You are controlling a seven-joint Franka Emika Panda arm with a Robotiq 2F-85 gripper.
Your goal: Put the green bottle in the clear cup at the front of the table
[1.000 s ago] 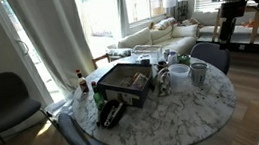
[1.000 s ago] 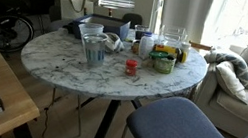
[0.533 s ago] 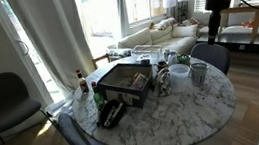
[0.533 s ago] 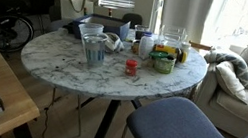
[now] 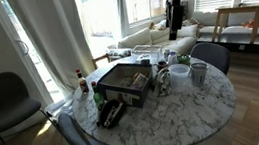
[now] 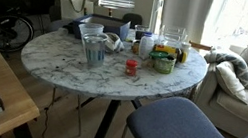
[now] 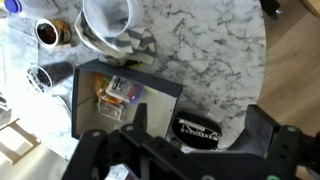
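The clear cup (image 5: 179, 73) is wide and pale and stands right of a black box; the wrist view shows it at the top (image 7: 108, 25). A bright green thing, likely a green-lidded tub (image 6: 160, 59), shows among the clutter on the table's far side, its shape unclear. It does not show clearly in the wrist view. My gripper (image 5: 175, 21) hangs high above the table's middle, well apart from the cup. In the wrist view its dark fingers (image 7: 205, 150) are spread wide with nothing between them.
A round marble table (image 5: 175, 112) carries a black box (image 5: 126, 83) with packets, a greyish tumbler (image 5: 199, 73), a dark sauce bottle with a red cap (image 5: 80, 81) and a black pouch (image 7: 200, 128). Chairs (image 6: 190, 131) stand around it. A sofa stands behind.
The arm has swung from the right edge of the exterior view leftwards, now hanging above the table's middle. Nothing on the table has moved.
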